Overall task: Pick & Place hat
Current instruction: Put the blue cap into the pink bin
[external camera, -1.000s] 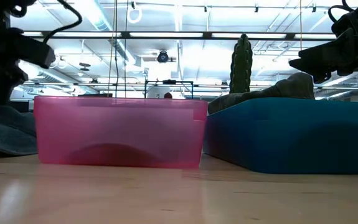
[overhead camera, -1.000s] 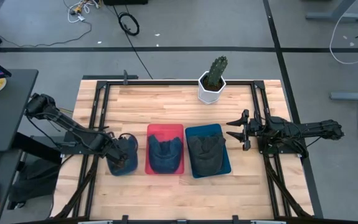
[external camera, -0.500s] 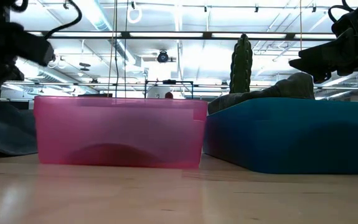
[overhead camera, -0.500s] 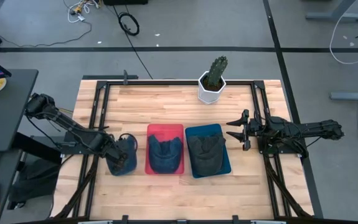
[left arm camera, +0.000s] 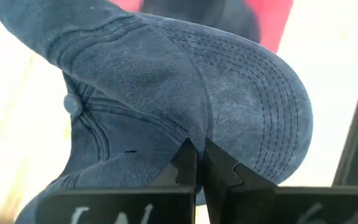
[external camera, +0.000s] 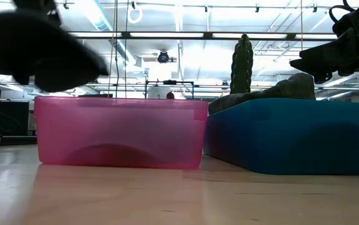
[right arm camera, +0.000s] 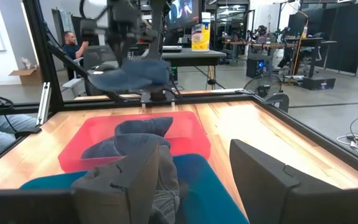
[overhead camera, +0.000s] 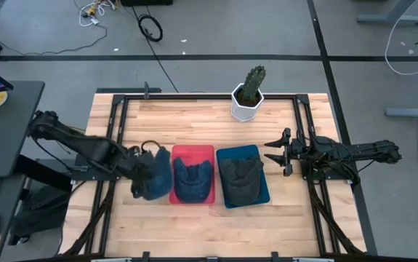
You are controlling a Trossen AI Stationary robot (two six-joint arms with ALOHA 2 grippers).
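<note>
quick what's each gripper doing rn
Left gripper: shut on the blue denim hat, lifted off the table beside the pink bin.
Right gripper: open, holding nothing, waiting past the blue bin.

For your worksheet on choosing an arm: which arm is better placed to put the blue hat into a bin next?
The left: its gripper is shut on the blue hat, lifted beside the red bin. The right gripper waits open beyond the blue bin.
</note>
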